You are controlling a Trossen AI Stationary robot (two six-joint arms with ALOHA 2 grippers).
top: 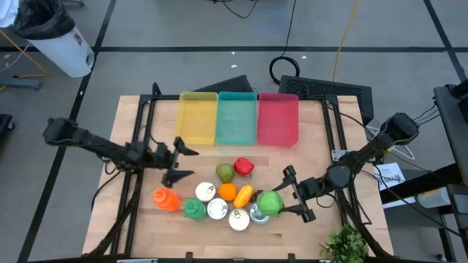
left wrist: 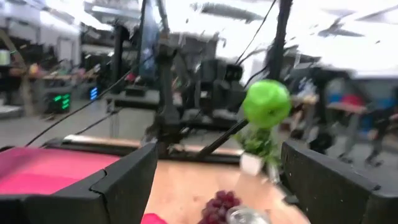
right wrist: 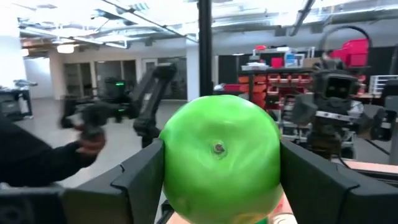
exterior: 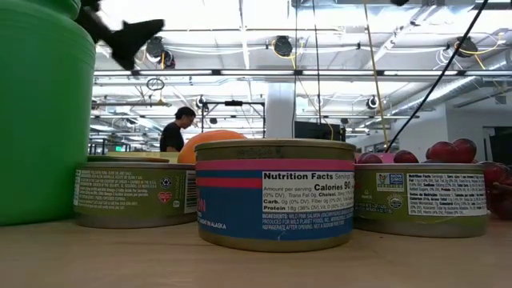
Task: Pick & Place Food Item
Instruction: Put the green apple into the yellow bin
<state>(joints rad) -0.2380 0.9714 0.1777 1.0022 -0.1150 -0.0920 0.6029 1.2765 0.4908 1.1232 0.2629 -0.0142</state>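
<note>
A green apple (right wrist: 219, 158), gripped across its middle by the right gripper (top: 290, 193), hangs above the cans (top: 217, 209). Smooth, rigid and round, it looks prone to slipping. The left gripper (top: 181, 161), beyond the cans, gapes empty.

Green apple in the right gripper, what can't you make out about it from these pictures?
- Green apple: underside cut off by the right wrist view's bottom edge.
- High view: its underside is hidden.
- Low view: apple not identifiable; cans in the foreground.
- Left wrist view: blurred.
</note>
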